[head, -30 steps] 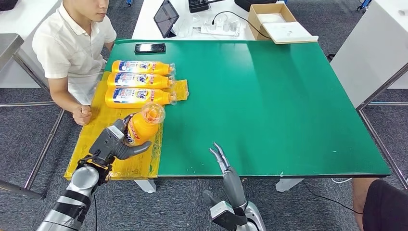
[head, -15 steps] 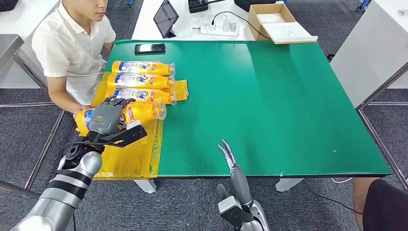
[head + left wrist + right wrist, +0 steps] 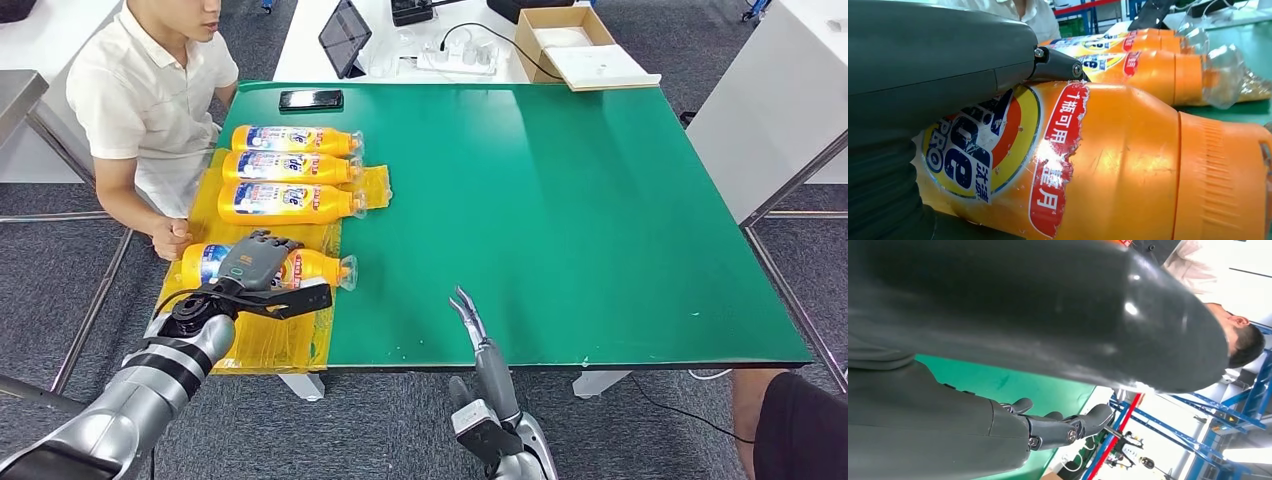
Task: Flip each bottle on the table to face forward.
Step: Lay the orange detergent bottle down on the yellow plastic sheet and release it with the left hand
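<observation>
1. The left robot hand (image 3: 255, 268) lies over an orange bottle (image 3: 300, 268), fingers wrapped around its body.
2. That bottle lies on its side on a yellow sheet (image 3: 265, 340) at the near left edge of the green table (image 3: 560, 220), label up.
3. Three more bottles (image 3: 285, 168) lie in a row just beyond it.
4. The right robot hand (image 3: 468, 320) hovers at the table's near edge, fingers apart, holding nothing.
5. A person (image 3: 150, 100) sits at the table's left side.

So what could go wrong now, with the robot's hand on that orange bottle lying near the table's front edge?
The round orange plastic bottle under the left hand lies on slick yellow plastic sheeting near the green table's edge; once released it might roll off. A person's fist rests close by and could get bumped.
</observation>
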{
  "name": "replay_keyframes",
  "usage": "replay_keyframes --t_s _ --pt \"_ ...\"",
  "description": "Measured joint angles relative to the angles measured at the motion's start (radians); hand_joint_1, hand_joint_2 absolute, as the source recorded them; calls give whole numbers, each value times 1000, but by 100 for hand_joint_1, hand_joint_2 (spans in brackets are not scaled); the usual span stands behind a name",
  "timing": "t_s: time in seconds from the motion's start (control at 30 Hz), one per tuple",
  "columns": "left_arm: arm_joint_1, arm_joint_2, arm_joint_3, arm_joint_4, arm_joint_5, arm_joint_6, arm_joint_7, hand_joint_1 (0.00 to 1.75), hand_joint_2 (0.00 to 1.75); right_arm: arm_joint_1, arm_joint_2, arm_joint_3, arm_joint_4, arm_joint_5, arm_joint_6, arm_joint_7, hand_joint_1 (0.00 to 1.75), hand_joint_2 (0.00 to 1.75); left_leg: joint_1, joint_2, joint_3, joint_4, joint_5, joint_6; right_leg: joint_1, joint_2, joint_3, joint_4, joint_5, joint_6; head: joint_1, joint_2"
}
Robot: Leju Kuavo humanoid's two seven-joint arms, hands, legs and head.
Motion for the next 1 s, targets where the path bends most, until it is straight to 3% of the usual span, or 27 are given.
replay_keyframes --t_s 0.33,0.47,0.67,1.0 --pt "-27 -3 -2 62 70 -53 5 175 175 -1 1 -5 12 -6 6 0 0 0 0 0 0 0 0 0 0 0 0 0 0 0 0 0" --pt "-92 -14 52 179 201 -130 -9 3 175 -23 9 -5 53 -22 18 -1 0 0 0 0 0 0 0 0 0 0 1 0 0 0 0 0" --pt "-126 -25 121 231 332 -276 -65 0 175 -43 10 -5 85 -42 17 -1 0 0 0 -1 1 0 0 0 0 0 2 0 0 0 0 0" --pt "-139 -31 156 255 365 -289 -108 0 175 -54 9 -5 113 -70 10 -1 0 0 0 -1 3 0 0 0 0 0 3 0 0 0 0 0"
